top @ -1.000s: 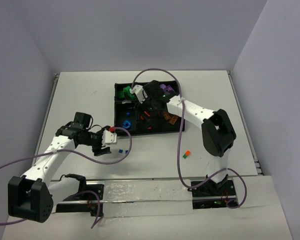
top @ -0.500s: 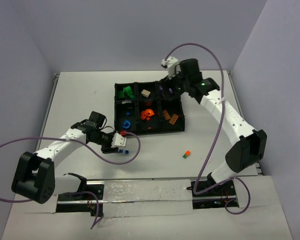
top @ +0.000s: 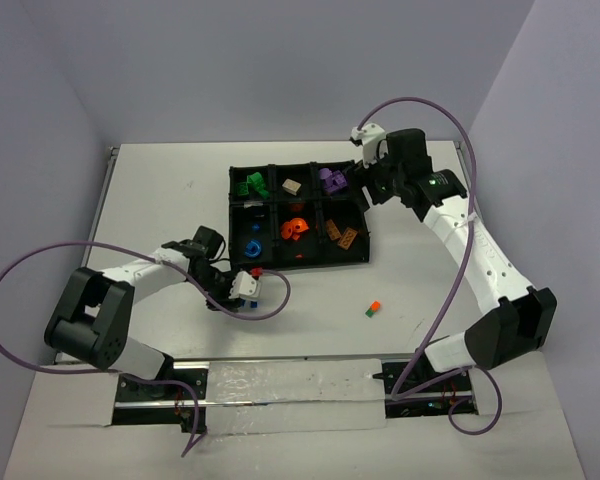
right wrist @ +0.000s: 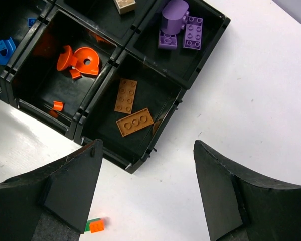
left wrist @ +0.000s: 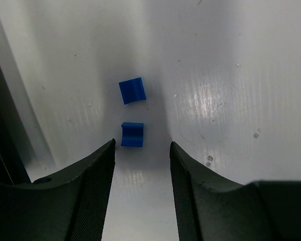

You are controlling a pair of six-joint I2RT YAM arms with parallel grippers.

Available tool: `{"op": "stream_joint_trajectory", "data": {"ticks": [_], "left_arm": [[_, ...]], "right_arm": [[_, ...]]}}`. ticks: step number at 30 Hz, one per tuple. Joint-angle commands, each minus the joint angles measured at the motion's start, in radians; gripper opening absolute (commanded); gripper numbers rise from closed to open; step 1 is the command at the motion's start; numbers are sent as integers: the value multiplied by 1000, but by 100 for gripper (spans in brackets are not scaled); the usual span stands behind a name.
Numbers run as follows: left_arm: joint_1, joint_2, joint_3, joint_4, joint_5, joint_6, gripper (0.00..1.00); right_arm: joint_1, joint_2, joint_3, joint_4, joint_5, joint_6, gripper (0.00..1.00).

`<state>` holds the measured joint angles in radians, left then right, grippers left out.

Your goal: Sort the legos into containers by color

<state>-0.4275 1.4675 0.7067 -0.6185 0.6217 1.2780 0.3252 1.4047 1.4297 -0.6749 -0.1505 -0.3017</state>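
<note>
Left wrist: L jaws half-open, blue lego point(left wrist: 132, 134) just past tips, untouched; R jaws wide, empty, above tray point(right wrist: 110, 152) edge.

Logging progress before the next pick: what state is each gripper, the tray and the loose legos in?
left gripper: open, empty, low over the blue legos
right gripper: open, empty, above the tray's edge
blue legos: two, loose on the table, not sorted
orange and green legos: touching, on the table, outside the tray
tray: upright, colors separated by compartment
</note>
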Motion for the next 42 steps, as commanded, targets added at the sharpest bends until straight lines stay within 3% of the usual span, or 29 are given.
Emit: {"op": "stream_joint_trajectory", "data": {"ticks": [1,11,17,19,23,31,42], "left_arm": [[-18,20,42,50,-9,13,52],[-39,27,13,75,-33,-11,38],[-39,1,-7,10,-38,37,23],[-37,-36,-17,-15,-35,34,18],[-37,-122,4,-66,-13,1,8],[-36,-233,165,-10,34,-265,4],[24,39,426,97,-55,-432,8]], "right_arm": [[-14,-47,-15,6,2,-7,80],[-25,-61,-37,6,5,-17,80],[-45,-77,-72,0,18,-38,82],[-77,-110,-121,-6,-1,-52,87],[-134,-158,-227,-23,-32,-82,88],[-229,-266,-385,-91,-58,-146,88],[-256,-270,-448,-134,-41,-166,88]]}}
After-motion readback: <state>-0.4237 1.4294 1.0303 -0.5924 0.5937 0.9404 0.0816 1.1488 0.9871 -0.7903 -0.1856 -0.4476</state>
